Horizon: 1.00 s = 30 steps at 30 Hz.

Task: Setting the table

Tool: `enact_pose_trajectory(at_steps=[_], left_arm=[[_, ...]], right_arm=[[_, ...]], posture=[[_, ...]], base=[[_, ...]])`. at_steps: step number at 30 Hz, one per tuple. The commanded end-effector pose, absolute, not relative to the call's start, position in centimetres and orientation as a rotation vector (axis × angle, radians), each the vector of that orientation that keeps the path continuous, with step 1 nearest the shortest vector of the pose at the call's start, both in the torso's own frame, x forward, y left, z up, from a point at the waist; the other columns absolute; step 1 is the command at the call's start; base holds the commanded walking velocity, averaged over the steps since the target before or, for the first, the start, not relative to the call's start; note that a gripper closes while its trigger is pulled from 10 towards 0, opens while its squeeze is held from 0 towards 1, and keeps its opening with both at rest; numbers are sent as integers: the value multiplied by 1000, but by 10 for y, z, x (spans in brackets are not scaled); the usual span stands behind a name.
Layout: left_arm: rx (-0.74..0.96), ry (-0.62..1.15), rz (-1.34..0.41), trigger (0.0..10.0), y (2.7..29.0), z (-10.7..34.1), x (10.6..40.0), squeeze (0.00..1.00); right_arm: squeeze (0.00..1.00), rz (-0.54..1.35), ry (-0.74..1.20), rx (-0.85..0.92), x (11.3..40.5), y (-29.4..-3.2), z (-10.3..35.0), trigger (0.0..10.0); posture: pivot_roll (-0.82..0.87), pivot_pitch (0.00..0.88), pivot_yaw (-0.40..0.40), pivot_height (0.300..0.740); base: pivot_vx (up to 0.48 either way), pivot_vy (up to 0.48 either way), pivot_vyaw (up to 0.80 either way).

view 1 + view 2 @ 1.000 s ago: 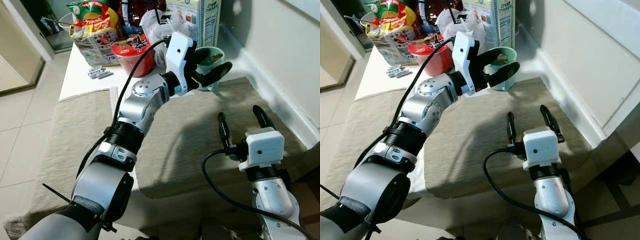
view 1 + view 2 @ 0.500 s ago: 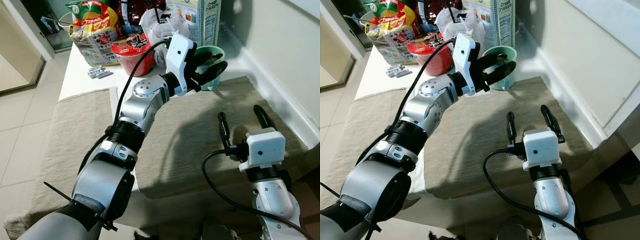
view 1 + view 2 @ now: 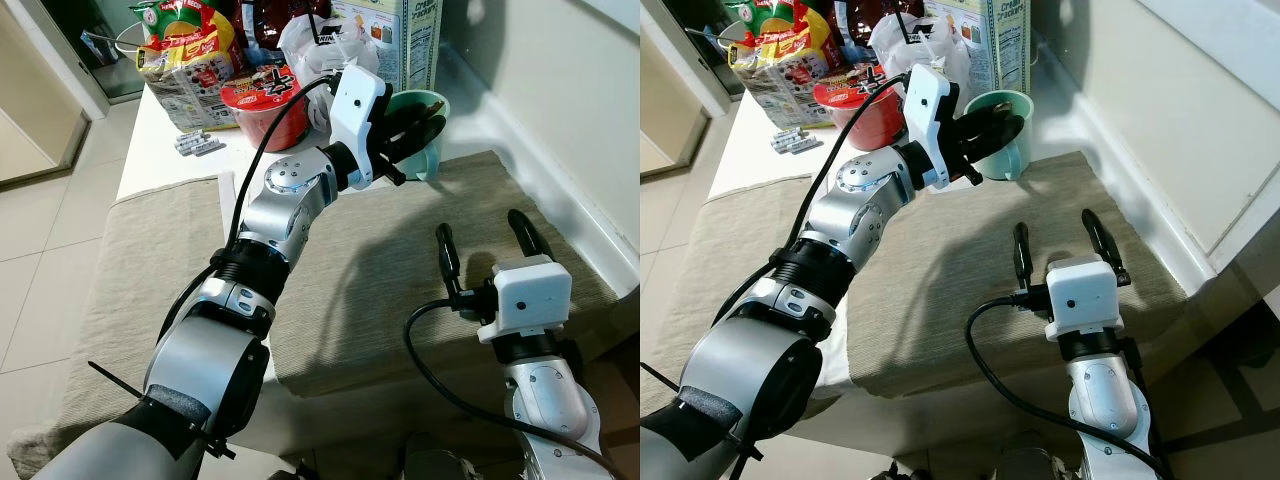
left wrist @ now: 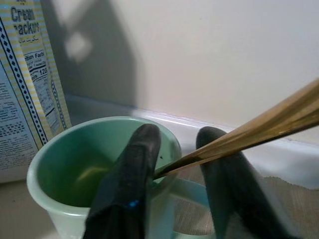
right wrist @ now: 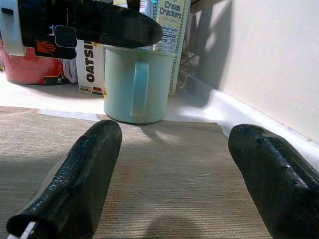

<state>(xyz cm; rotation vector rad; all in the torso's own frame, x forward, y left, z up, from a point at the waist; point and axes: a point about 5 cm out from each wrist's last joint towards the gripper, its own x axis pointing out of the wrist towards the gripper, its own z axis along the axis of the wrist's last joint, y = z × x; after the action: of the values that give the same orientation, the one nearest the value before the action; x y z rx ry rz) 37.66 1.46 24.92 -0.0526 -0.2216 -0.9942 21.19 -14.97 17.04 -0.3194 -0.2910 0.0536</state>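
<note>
1. Left gripper (image 3: 995, 130): reaching over the rim of the mint-green mug (image 5: 137, 84), black fingers (image 4: 139, 164) drawn close together, apparently pinching a slim brown utensil handle (image 4: 259, 127) that slants out of the mug. Hard to tell whether both pads are truly bearing on it.
2. Right gripper (image 3: 478, 226): spread wide and holding nothing, hovering low over the beige cloth (image 3: 350, 260) near the table's near right corner, pointed toward the mug.
3. Mug: upright on bare white table (image 3: 160, 150) toward the far right corner, just past the cloth's far edge, handle turned toward the near edge. Smooth, glossy, probably ceramic; straight-walled with a thick loop handle. No telling what lies at the bottom beyond a dim greenish gleam.
4. Brown utensil handle: thin, rigid, polished metal by the look of it, so likely slippery between rubbery fingers. Working end hidden inside the mug; spoon, fork or chopstick, cannot say.
5. Step in hand, as a judgement: drawing cutlery out of the mug to lay a place on the cloth. Early in the task, with nothing yet set out there.
6. Next move calls for a firm pinch, then a straight lift along the slant of the handle, clear of the rim so the mug does not tip or drag.
7. Cloth: coarse woven fabric, matte, slightly rumpled, draped over the near edge.
8. Far edge crowded: cracker box (image 4: 30, 74) just beside the mug, red noodle cup (image 3: 262, 100) and crinkly snack bags (image 3: 185, 60) beyond the left arm.
</note>
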Motion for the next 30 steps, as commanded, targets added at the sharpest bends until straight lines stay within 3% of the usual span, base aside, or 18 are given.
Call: enact_pose_trajectory(at_steps=[1, 30], left_arm=[[-28, -229, -974, 0, 20, 254, 380, 0], [5, -423, -864, 0, 40, 310, 391, 0]], right_arm=[[0, 48, -187, -328, 212, -152, 152, 10000], [0, 73, -210, -323, 226, -147, 150, 10000]], posture=[[-357, 156, 217, 740], [-329, 82, 202, 740]], base=[[0, 0, 0], [0, 0, 0]])
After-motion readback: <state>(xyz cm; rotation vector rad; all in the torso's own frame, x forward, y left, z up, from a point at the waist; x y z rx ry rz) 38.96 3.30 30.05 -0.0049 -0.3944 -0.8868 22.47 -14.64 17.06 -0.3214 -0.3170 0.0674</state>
